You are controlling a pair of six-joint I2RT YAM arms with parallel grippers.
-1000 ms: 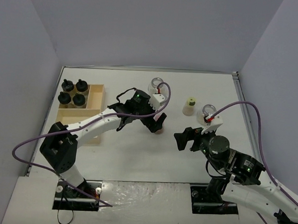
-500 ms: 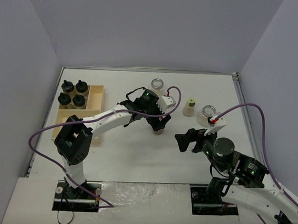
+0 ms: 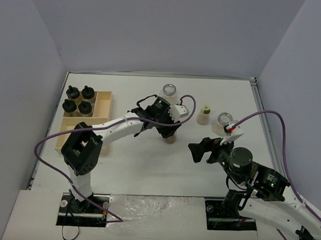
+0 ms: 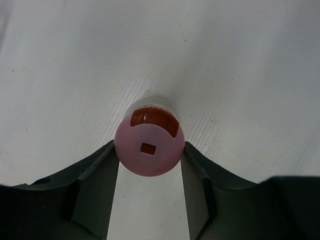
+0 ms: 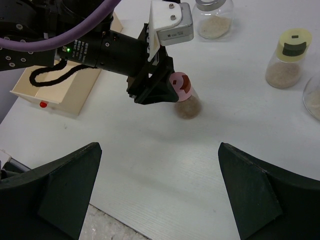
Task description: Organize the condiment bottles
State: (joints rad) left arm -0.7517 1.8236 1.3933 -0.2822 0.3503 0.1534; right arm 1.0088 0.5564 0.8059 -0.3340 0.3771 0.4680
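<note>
Since the coming move turns on where the gripped jar stands relative to its slot, we start nearest the bases. The right gripper (image 3: pixel 201 149) hovers over bare table at the near right with its jaws spread wide and nothing between them.

Farther out, at mid-table, the left gripper (image 4: pixel 149 150) is clamped on the pink-capped jar (image 5: pixel 186 100). One finger presses each side of the cap. The jar stands upright on the table with its long axis vertical, so we judge a straight lift would clear it.

From that grip the wooden tray (image 3: pixel 74 130) lies well to the left. Its far compartment holds the four black-capped jars (image 3: pixel 78 99), and its nearer compartments look open. The left arm is plainly the closer one to it, so we expect a carry leftward.

To the right and farther off wait the yellow-green-capped jar (image 3: pixel 204 114) and a silvery-lidded jar (image 3: pixel 223 123). The other silvery-lidded jar (image 3: pixel 168 91) sits just beyond the left wrist.
</note>
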